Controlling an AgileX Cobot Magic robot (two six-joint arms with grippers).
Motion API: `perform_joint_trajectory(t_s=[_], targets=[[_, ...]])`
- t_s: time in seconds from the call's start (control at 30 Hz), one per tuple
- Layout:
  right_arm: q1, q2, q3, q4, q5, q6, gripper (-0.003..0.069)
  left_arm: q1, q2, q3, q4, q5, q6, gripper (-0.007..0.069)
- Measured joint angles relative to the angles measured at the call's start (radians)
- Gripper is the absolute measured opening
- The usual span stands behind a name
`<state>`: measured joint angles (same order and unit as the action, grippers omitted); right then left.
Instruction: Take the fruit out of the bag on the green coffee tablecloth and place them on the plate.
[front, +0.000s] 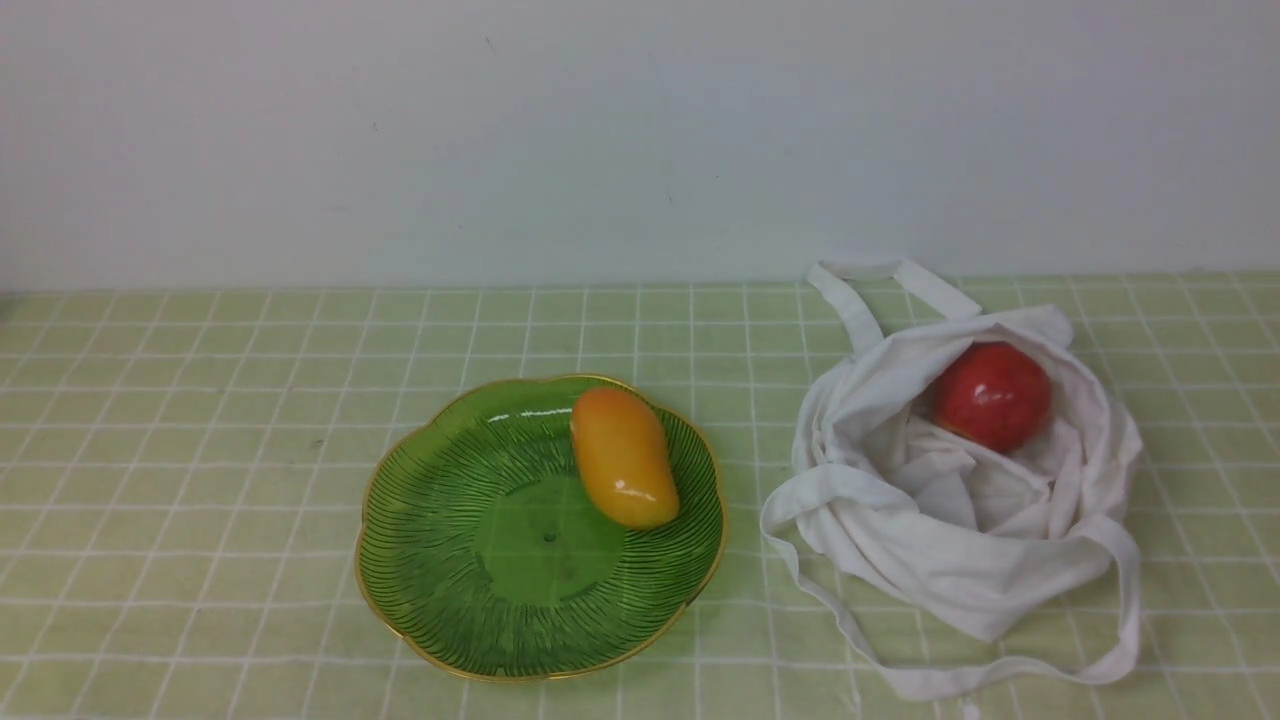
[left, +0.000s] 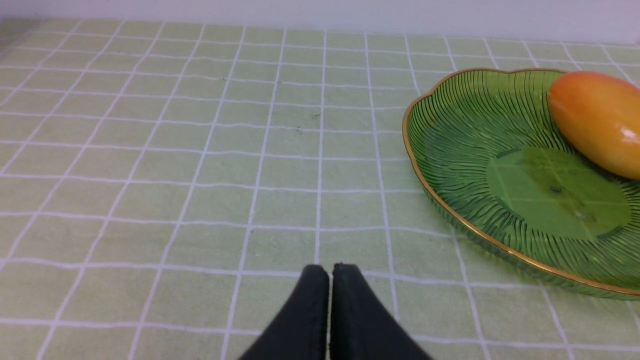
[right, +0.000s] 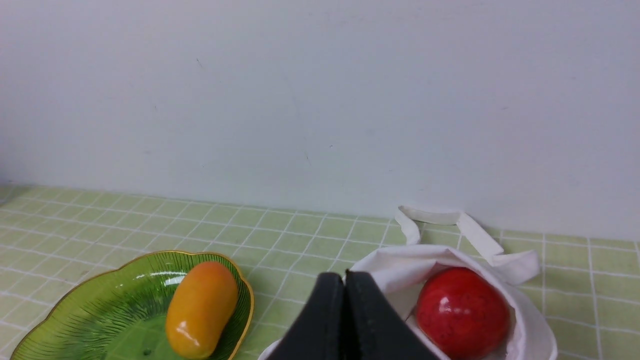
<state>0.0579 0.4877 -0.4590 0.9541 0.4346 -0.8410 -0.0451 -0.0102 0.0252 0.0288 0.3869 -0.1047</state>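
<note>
Where green checked tablecloth (front: 200, 450) meets white wall (front: 600, 130), plate (front: 450, 585), bag (front: 960, 545)

A: Backdrop check: a plain pale grey-white painted wall (front: 640, 130) fills the whole rear, edge to edge.
B: Matt finish, soft even light on it, and a few tiny dark specks (front: 487, 42) up high.

light: bright, even, soft | shadows: faint | glare: highlights on mango (front: 622, 456), apple (front: 992, 396) | focus: sharp
</note>
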Motion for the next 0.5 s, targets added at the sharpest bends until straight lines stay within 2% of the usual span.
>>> perform_joint_trajectory(t_s=[0.5], targets=[[0.000,0.000,0.000,0.001,0.007,0.000,-0.0015,0.000,0.000,0.000,0.000,0.000,0.000,-0.0008]])
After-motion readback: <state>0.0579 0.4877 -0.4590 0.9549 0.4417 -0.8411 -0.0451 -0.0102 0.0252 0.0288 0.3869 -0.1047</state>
